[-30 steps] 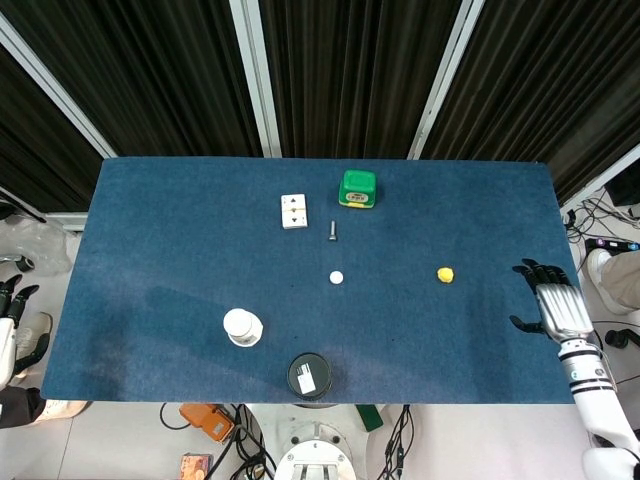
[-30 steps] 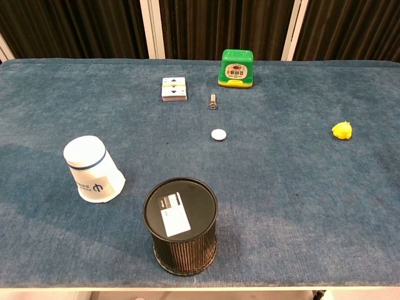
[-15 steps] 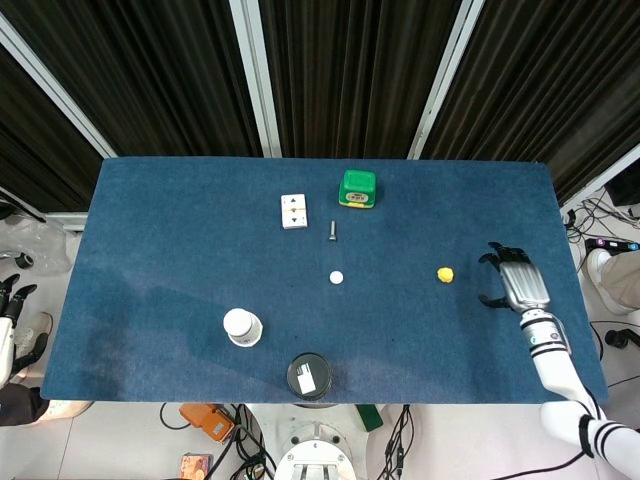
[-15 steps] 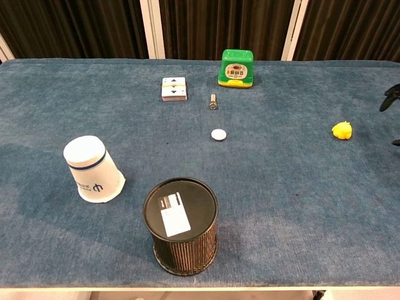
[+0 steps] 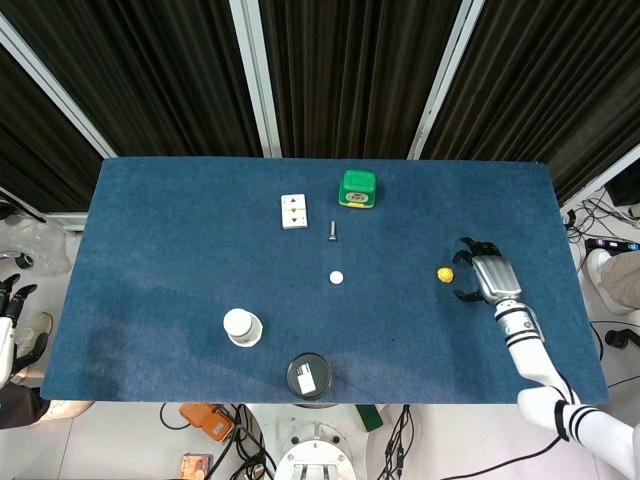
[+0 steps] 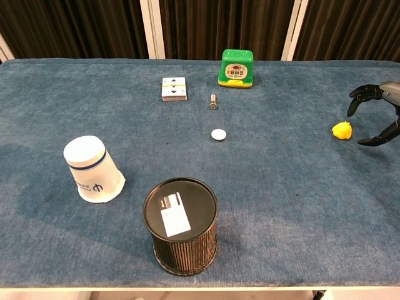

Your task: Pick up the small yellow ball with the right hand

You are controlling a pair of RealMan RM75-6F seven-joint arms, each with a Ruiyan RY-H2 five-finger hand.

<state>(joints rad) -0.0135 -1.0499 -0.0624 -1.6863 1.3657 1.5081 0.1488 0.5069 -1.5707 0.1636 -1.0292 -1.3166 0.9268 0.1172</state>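
The small yellow ball [image 5: 445, 273] [image 6: 342, 130] lies on the blue table at the right side. My right hand [image 5: 480, 272] [image 6: 382, 106] hovers just to the right of the ball with its fingers spread and curved around empty space, not touching it. Far off the table's left edge, only part of my left hand [image 5: 8, 318] shows, held level above table height with its fingers apart and nothing in them.
A white disc [image 5: 336, 277] lies mid-table, with a bolt [image 5: 333, 230], a card deck [image 5: 294, 211] and a green box [image 5: 357, 188] behind it. A white cup [image 5: 242, 326] and a black cylinder [image 5: 309, 376] stand near the front edge.
My right hand has moved left across the table from near the right edge until its fingers are beside the yellow ball. Nothing else has shifted.
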